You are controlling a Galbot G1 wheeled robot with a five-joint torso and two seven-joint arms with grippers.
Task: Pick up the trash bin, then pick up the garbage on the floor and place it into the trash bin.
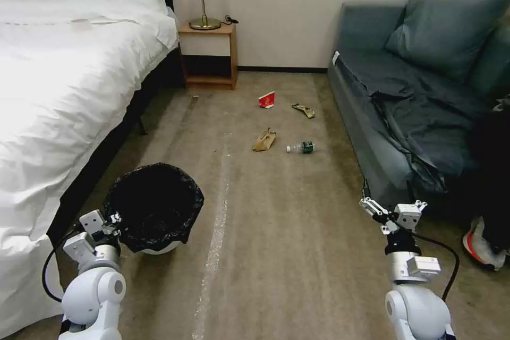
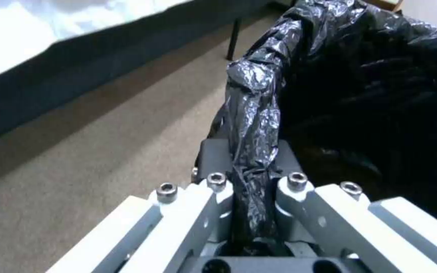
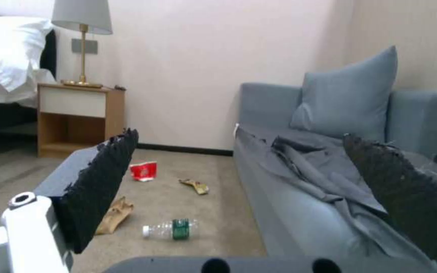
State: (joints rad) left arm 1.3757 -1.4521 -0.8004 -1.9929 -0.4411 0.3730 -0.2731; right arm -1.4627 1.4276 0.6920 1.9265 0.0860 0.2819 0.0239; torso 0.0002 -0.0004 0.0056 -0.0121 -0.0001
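Observation:
The trash bin (image 1: 154, 207), white with a crinkled black bag over its rim, is low at my left beside the bed. My left gripper (image 1: 101, 226) is shut on its near rim; in the left wrist view the left gripper (image 2: 251, 155) pinches the bag-covered rim (image 2: 254, 98). The garbage lies on the carpet ahead: a brown paper bag (image 1: 264, 140), a clear bottle (image 1: 301, 147), a red-and-white carton (image 1: 266, 99) and a flat wrapper (image 1: 303, 110). My right gripper (image 1: 390, 211) hangs open by the sofa, well short of them, pads (image 3: 102, 182) wide apart. Beyond it lie bag (image 3: 115, 214), bottle (image 3: 170, 229), carton (image 3: 143, 170) and wrapper (image 3: 195, 185).
A white bed (image 1: 64, 90) runs along the left and a grey sofa (image 1: 414, 101) along the right, leaving a carpet lane between. A wooden nightstand (image 1: 208, 56) with a lamp stands at the far wall. A person's shoe (image 1: 481, 244) rests at the right edge.

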